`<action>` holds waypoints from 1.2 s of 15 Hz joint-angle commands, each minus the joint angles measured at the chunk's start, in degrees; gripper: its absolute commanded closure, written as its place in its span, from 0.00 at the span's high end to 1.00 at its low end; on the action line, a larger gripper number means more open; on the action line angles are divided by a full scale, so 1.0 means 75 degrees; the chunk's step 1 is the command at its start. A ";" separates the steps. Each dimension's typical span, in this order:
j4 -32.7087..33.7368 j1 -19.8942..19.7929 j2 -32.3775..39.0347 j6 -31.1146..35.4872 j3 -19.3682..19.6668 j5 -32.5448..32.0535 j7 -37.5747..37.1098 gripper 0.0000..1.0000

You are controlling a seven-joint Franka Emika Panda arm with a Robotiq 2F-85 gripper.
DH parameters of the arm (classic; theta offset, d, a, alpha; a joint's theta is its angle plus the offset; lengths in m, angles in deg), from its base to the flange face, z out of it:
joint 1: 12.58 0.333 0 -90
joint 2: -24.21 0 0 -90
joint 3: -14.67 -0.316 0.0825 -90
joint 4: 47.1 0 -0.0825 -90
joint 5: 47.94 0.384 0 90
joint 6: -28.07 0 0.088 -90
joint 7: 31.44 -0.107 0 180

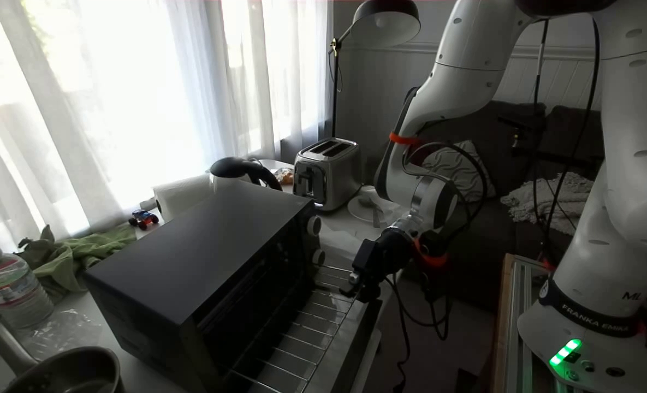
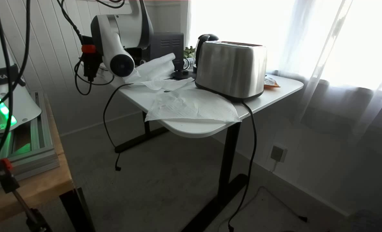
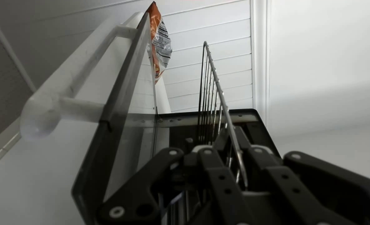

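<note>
Far left on the white bench (image 2: 197,129): clear water bottle (image 1: 13,289), upright, white cap on. Saucepan (image 1: 77,363) nearer the camera, partly out of view. Green cloth (image 1: 91,259) crumpled just beyond the bottle. Small toy truck (image 1: 143,219), blue and red-orange, to the right of the cloth.

Toaster oven (image 1: 208,245): dark casing, open at the front. Kettle (image 1: 230,168) behind it, black lid and handle; body largely hidden in that view. Snack packet (image 2: 270,83), orange, between kettle and toaster.

Wire rack (image 3: 223,103): projects from the oven cavity, above the lowered oven door (image 3: 122,93); its inner end cannot be made out.

Toaster (image 1: 326,174): two-slot, metal, upright, beyond the oven's control knobs (image 1: 313,225). White packing sheet (image 2: 194,103) at its foot, lapping over the bench edge.

Gripper (image 3: 231,140): jaws narrow, one finger on each side of the rack's front bar, which is pinched between them near the knob end.

Further right: floor lamp (image 1: 386,24) at the back, then patterned pillow (image 1: 459,169) on a dark sofa (image 1: 481,234).
</note>
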 commanded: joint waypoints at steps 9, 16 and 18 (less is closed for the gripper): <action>0.0549 0.0085 0.0872 -0.0514 -0.0078 0.0239 0.0249 0.02; 0.0691 0.0067 0.0985 -0.0692 -0.0091 0.0509 0.0336 0.02; 0.0698 0.0073 0.0983 -0.0700 -0.0097 0.0552 0.0312 0.02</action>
